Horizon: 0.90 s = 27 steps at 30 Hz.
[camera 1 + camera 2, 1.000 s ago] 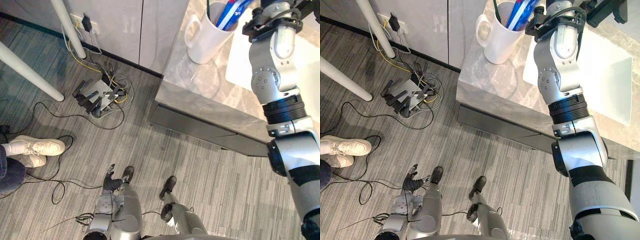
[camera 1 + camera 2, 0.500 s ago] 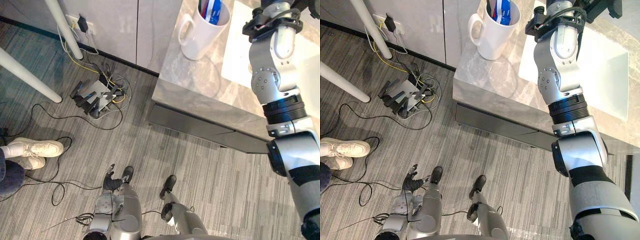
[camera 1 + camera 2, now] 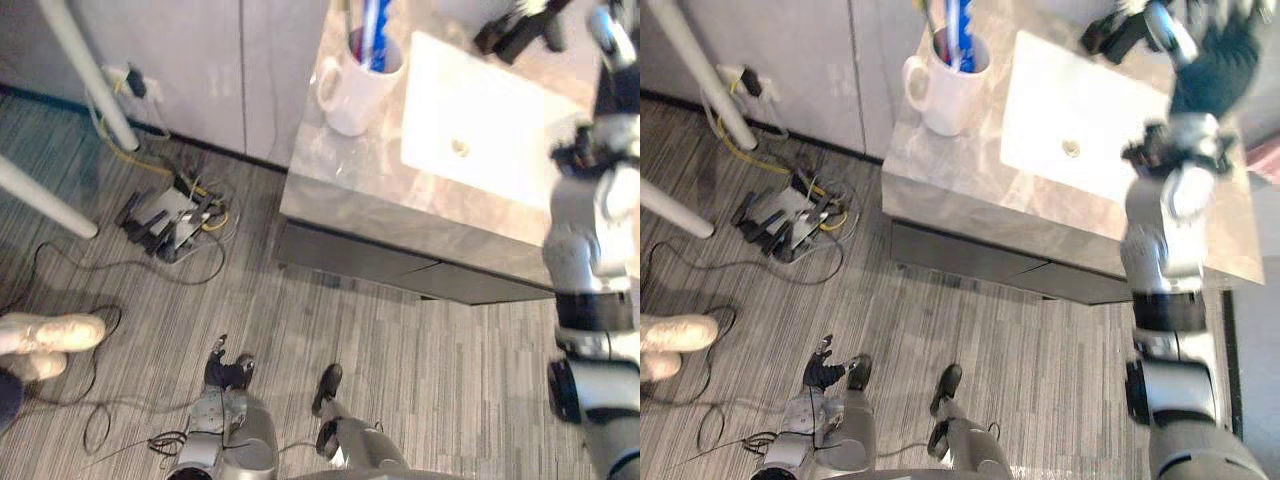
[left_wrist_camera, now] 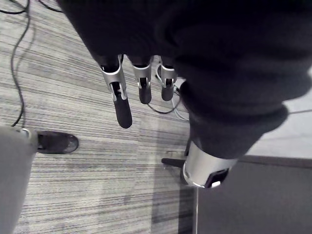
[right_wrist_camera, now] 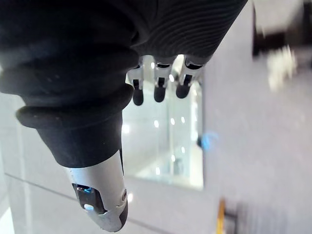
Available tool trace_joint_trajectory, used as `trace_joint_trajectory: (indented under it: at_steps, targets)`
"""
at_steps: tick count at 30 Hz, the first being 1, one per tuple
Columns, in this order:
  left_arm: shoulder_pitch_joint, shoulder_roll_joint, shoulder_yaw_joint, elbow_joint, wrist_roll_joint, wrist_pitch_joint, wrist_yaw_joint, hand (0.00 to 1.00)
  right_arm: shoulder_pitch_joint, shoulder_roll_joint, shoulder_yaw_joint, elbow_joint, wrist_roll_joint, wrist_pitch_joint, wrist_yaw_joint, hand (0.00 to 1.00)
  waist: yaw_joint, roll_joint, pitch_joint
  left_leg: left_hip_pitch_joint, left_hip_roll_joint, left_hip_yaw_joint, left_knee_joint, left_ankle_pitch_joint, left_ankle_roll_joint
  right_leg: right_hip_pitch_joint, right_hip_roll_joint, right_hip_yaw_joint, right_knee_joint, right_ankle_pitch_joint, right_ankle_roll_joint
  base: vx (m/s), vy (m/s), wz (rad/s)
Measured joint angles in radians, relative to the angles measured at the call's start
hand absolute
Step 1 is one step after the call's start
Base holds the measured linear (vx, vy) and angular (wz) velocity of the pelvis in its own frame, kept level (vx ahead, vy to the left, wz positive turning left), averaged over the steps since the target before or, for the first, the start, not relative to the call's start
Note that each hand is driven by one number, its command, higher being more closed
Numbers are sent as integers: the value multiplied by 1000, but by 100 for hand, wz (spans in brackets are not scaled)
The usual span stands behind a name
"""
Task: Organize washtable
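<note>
Step (est.): between items, nothing held. Likely looking for the next thing to tidy.
Right hand (image 5: 157,87): raised over counter (image 3: 970,185), approx. 2 o'clock of sink (image 3: 1110,130). Fingers loose and straight, empty.
Left hand (image 4: 141,87): hanging low at 7 o'clock, over floor. Fingers relaxed, empty.
Mug (image 3: 940,95): white, on counter at 9 o'clock of sink, w/ blue tube (image 3: 955,25) standing in it.
Tap (image 3: 1120,30): black, 12 o'clock of sink.
Next (est.): pick a loose item, lower right hand w/ fingers spread, keep clear of tap.
Vs 1 s ago: camera shifted, whole sink now visible. Right arm (image 3: 1165,260) then just beside mug, now well apart. Tube then leaning, now approx. upright.
</note>
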Motion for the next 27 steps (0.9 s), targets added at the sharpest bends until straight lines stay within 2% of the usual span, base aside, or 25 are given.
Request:
trace_joint_trajectory:
  at_steps: [1, 2, 3, 4, 5, 6, 8, 10, 11, 13, 14, 16, 18, 21, 22, 24, 27]
  targets:
    - [16, -10, 40, 40, 1, 1, -1, 0, 129, 76, -66, -27, -64, -17, -2, 0, -32, 29, -27, 32, 2, 35, -4, -20, 0, 14, 2, 31, 0, -5, 6, 29, 29, -64]
    - [20, -14, 55, 53, 0, 0, -2, 0, 177, 105, -85, -31, -84, -18, -6, 0, -43, 38, -32, 44, 2, 49, -6, -26, -2, 20, 2, 42, 0, -12, 8, 9, 22, -73]
    - [34, -15, 80, 72, -1, 0, -3, 0, 279, 168, -96, -35, -121, -16, -17, 0, -59, 41, -52, 66, -10, 79, -13, -31, -7, 24, -7, 55, 0, -57, 8, -17, -12, -56]
    - [41, -20, 101, 91, -2, 0, -6, 0, 368, 223, -91, -28, -150, -12, -22, 0, -64, 55, -65, 80, -10, 94, -19, -33, -9, 24, -5, 68, 0, -79, -7, -3, -54, -57]
    - [55, -25, 122, 111, -14, -2, -17, 0, 476, 292, -66, -1, -197, 9, -20, 0, -77, 76, -77, 97, -10, 94, -35, -31, -12, 26, 0, 69, 0, -89, 4, 5, -63, -41]
    - [61, -25, 131, 122, -24, -1, -19, 0, 516, 324, -55, 31, -216, 23, -18, 0, -83, 85, -81, 105, -8, 92, -39, -31, -12, 30, 4, 70, 0, -89, 4, 7, -77, -32]
    - [74, -35, 138, 153, -69, -2, -22, 0, 627, 423, -3, 247, -268, 90, -12, 0, -98, 113, -97, 124, -5, 91, -52, -29, -15, 47, 18, 75, -1, -93, -3, -5, -53, -16]
    - [77, -46, 137, 157, -86, -2, -40, 0, 638, 454, 13, 448, -309, 141, 4, 0, -103, 130, -103, 130, -3, 93, -53, -29, -15, 52, 20, 75, -1, -94, -4, 1, -15, -1]
    - [76, -50, 136, 162, -97, -4, -42, 0, 635, 456, 19, 520, -315, 153, 5, 0, -102, 134, -104, 133, -4, 95, -54, -29, -15, 54, 20, 76, -1, -94, -4, 3, -8, -4]
    - [71, -60, 136, 190, -149, -5, -42, 0, 602, 458, 18, 817, -326, 183, 9, 0, -94, 153, -115, 145, -5, 98, -64, -29, -15, 60, 14, 78, -3, -94, -4, 0, 0, 0]
    - [71, -61, 136, 194, -167, -5, -42, 0, 589, 456, 14, 885, -328, 189, 10, 0, -92, 157, -116, 148, -7, 99, -66, -29, -15, 63, 12, 78, -4, -94, -4, 0, 0, 0]
    - [66, -63, 137, 216, -226, -5, -41, 0, 534, 456, -39, 1165, -335, 236, 11, 0, -76, 169, -115, 172, -12, 91, -73, -29, -15, 89, 6, 68, -4, -101, -6, 41, 33, 12]
    - [63, -64, 138, 235, -246, -4, -40, 0, 508, 456, -80, 1300, -334, 274, 14, 0, -74, 180, -123, 181, -20, 74, -89, -29, -14, 98, -1, 55, -4, -108, 1, 49, 30, 24]
    - [58, -67, 142, 253, -254, -5, -40, 0, 501, 442, -100, 1334, -338, 297, 23, 0, -75, 186, -125, 201, -30, 57, -101, -26, -17, 122, -11, 37, -2, -113, 9, 57, 35, 19]
    - [61, -67, 148, 253, -257, -5, -40, 100, 497, 443, -95, 1334, -347, 296, 28, 0, -75, 189, -125, 211, -33, 50, -103, -26, -16, 133, -15, 30, -1, -114, 8, 88, 51, 22]
    - [58, -71, 163, 247, -278, -6, -39, 100, 494, 436, -64, 1334, -367, 295, 42, 0, -76, 190, -128, 211, -40, 32, -103, -24, -9, 142, -20, 12, -1, -117, 12, 79, 33, 26]
    - [102, -103, 229, 47, -405, -7, -28, 100, 476, 430, 18, 1329, -411, 289, 50, 0, -64, 182, -129, 206, -46, 19, -102, -25, -6, 145, -24, -3, -1, -119, 12, 44, 14, 16]
